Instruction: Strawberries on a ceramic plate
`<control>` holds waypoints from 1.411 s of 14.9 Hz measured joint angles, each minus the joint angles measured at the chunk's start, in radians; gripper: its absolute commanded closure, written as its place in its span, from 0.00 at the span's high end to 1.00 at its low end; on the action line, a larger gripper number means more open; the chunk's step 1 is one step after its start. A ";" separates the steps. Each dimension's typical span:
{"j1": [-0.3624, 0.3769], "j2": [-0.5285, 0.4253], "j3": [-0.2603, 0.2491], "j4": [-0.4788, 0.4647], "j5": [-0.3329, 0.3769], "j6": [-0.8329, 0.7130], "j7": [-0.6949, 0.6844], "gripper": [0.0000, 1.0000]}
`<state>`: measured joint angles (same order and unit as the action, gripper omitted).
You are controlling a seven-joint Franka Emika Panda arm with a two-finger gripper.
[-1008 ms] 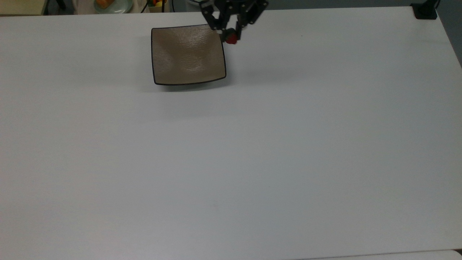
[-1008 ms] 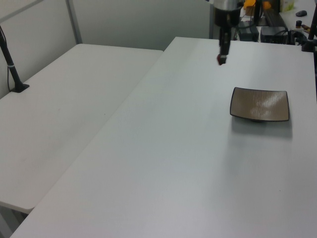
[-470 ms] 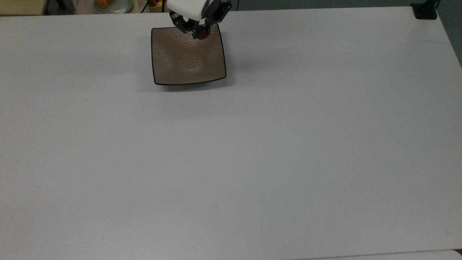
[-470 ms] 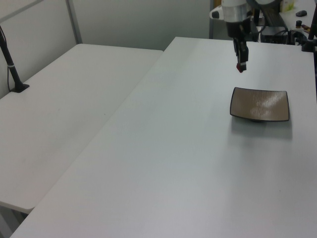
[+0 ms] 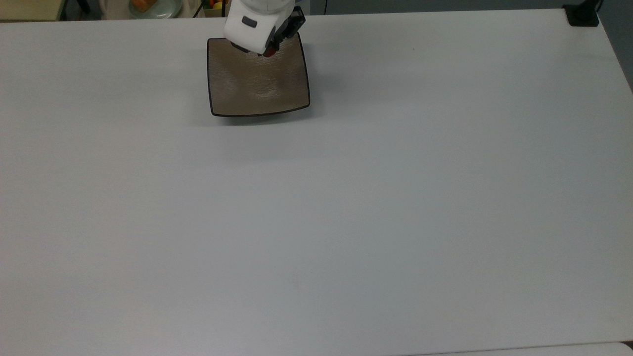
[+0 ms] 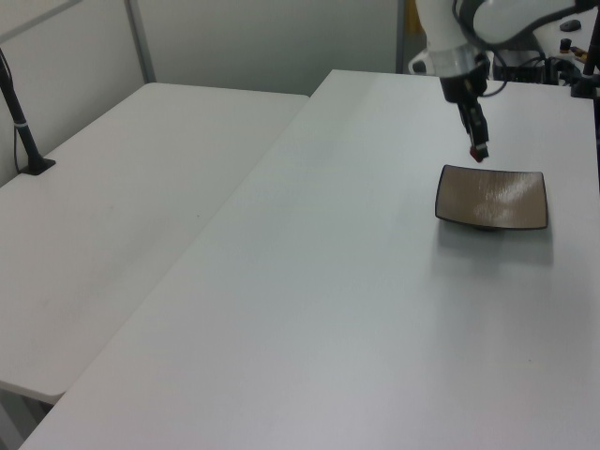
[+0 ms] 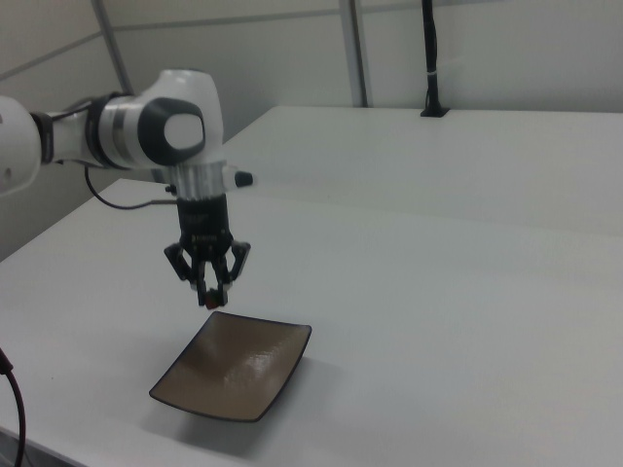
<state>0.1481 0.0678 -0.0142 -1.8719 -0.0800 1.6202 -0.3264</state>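
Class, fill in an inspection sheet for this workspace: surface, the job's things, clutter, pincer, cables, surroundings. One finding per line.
Surface: white table, bare apart from the plate.
Job's things: square tan-brown ceramic plate flat on the table; strawberry held above it, not yet set down.
Clutter: nothing seen on the table.
Pincer: pincer shut on the strawberry, hanging over the plate's edge nearest the arm.
Cables: dark cable trailing behind the arm.
Surroundings: second white table alongside; black post at the far edge.

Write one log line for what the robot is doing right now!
tool: shut on tiny red strawberry | position: above square tan-brown ceramic plate | strawberry: not yet on plate
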 measured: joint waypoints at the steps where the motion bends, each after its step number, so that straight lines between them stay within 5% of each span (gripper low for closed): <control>1: -0.005 0.005 0.000 -0.018 0.000 0.001 0.000 0.13; 4: -0.024 0.026 0.000 -0.043 0.000 0.003 0.000 0.42; 5: -0.035 0.032 0.000 -0.046 0.000 0.003 0.000 0.74; 7: -0.061 0.039 -0.001 -0.046 0.000 0.003 0.000 1.00; 17: -0.060 0.007 0.001 0.008 0.014 0.005 0.002 1.00; 21: -0.038 -0.053 0.002 0.080 0.024 0.005 0.143 1.00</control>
<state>0.1104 0.0147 -0.0121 -1.7916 -0.0560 1.6247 -0.1831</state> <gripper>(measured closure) 0.000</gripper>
